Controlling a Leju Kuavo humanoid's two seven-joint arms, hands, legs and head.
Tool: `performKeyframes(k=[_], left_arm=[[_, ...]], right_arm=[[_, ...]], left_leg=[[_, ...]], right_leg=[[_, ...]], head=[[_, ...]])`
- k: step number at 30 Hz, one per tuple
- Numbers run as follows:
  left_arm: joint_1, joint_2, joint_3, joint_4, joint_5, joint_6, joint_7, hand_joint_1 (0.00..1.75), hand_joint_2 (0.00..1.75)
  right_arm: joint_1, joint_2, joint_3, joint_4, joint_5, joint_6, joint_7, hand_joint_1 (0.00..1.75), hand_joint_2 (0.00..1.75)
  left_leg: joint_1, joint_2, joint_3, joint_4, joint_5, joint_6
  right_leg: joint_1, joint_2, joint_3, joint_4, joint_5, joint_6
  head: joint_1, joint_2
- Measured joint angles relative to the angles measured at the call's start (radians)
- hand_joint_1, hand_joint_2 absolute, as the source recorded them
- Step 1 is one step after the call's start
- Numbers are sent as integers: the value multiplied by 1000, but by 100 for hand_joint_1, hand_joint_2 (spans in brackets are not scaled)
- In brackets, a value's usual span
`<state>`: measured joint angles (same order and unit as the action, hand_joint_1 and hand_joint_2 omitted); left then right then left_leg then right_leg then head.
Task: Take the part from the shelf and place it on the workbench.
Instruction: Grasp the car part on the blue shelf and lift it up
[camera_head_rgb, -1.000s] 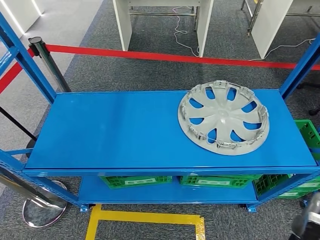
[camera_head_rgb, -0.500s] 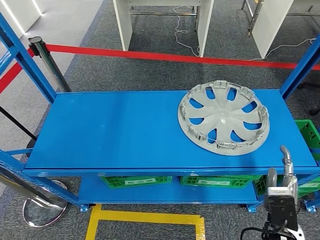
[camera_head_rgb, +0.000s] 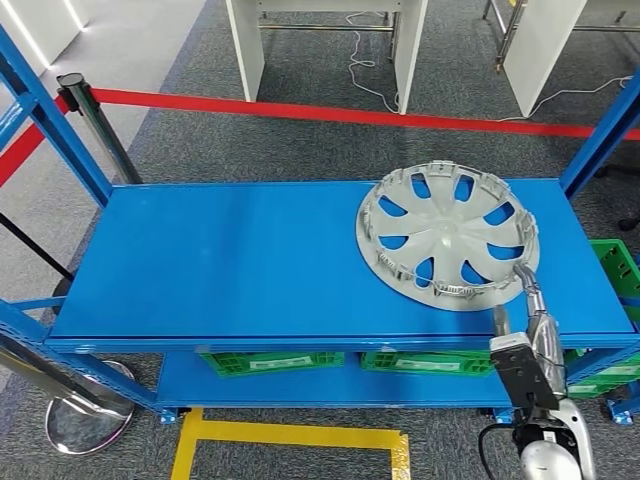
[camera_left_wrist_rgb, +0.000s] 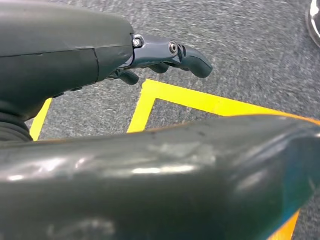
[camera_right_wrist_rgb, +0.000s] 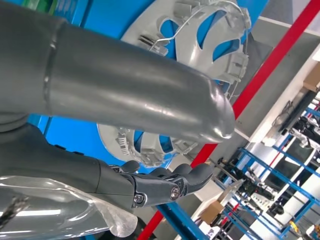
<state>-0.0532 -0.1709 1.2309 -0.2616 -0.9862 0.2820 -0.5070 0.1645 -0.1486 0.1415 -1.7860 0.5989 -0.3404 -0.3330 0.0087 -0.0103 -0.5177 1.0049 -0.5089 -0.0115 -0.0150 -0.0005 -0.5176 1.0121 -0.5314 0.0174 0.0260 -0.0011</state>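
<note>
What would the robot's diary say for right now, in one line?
stage: reaching | right hand: open, at near rim of hubcap | hubcap: flat on blue shelf | left hand: holds nothing, over floor

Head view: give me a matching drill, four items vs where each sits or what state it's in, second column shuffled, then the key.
Things:
1. wheel cover
2. green crates
3. right hand
4. red barrier tape

Places or states:
A. stretched across the floor behind the shelf
B. on the lower shelf level
C. lying flat on the right part of the top shelf
D. open, fingers reaching up to the wheel cover's near edge

Pairs: 1-C, 2-B, 3-D, 4-A
</note>
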Motion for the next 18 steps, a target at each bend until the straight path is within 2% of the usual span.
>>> performKeyframes(k=[13,18], left_arm=[[-2,4,-18,6,-41,-8,4,0,0],[-2,6,-26,8,-47,-9,15,0,0]], right_arm=[[-105,-88,45,26,235,-17,148,0,175],[-128,-110,57,33,267,-11,165,0,175]], left_leg=[[0,0,0,0,0,0],[0,0,0,0,0,0]], right_leg=[[0,0,0,0,0,0],[0,0,0,0,0,0]], head=[[0,0],[0,0]])
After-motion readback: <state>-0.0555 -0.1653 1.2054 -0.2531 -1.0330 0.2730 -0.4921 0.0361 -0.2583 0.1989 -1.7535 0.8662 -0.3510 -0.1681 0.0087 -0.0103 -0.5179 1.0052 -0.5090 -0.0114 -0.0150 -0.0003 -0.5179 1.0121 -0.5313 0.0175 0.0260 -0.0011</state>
